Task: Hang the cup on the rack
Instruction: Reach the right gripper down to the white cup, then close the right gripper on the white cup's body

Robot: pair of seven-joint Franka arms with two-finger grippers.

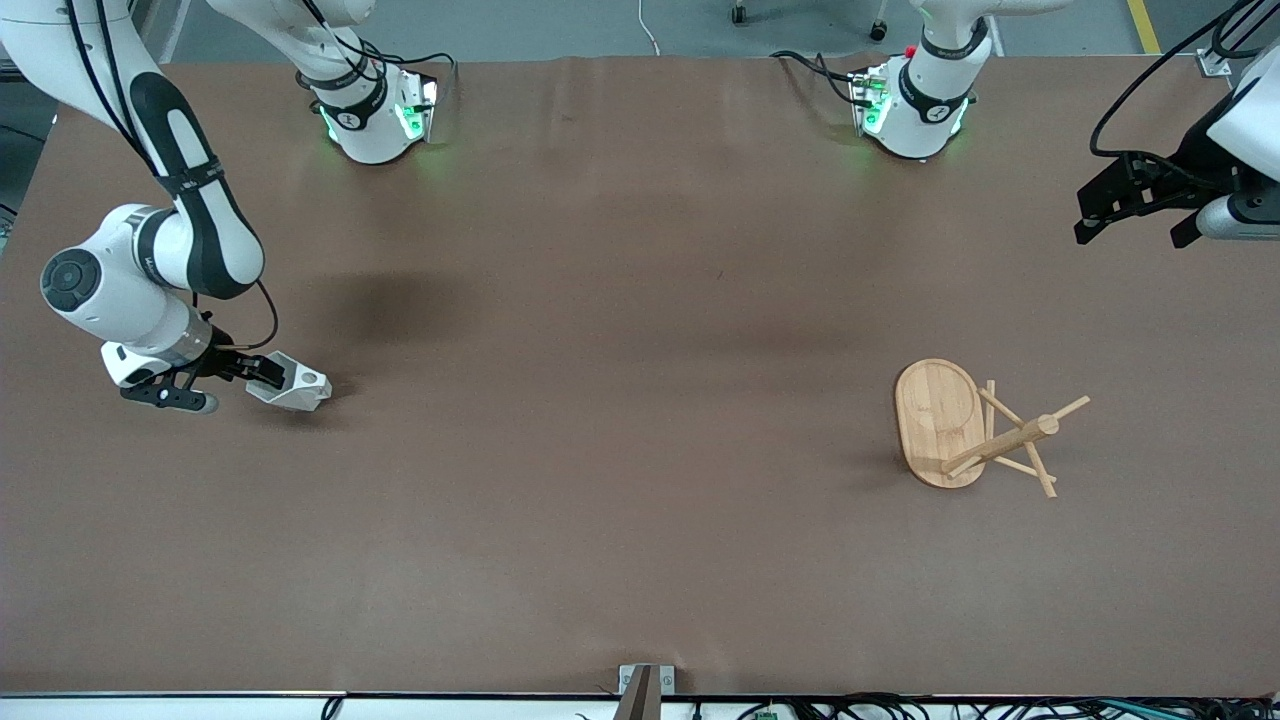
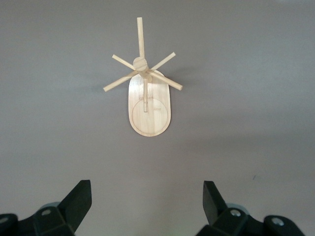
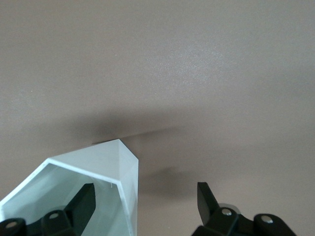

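The white faceted cup (image 1: 296, 388) stands upright on the table near the right arm's end, its mouth turned toward my right gripper (image 1: 245, 389). In the right wrist view the right gripper (image 3: 145, 191) is open and straddles the cup's wall (image 3: 106, 164), with one finger inside the cup's mouth and the other outside. It grips nothing. The bamboo rack (image 1: 965, 428) stands on its oval base toward the left arm's end and also shows in the left wrist view (image 2: 147, 98). My left gripper (image 1: 1130, 208) waits open and empty, high up beside the table's edge; it also shows in its own wrist view (image 2: 147, 191).
The table (image 1: 620, 420) is covered in plain brown. The two arm bases (image 1: 375, 115) stand along its farthest edge. A small metal bracket (image 1: 645, 685) sits at the edge nearest the front camera.
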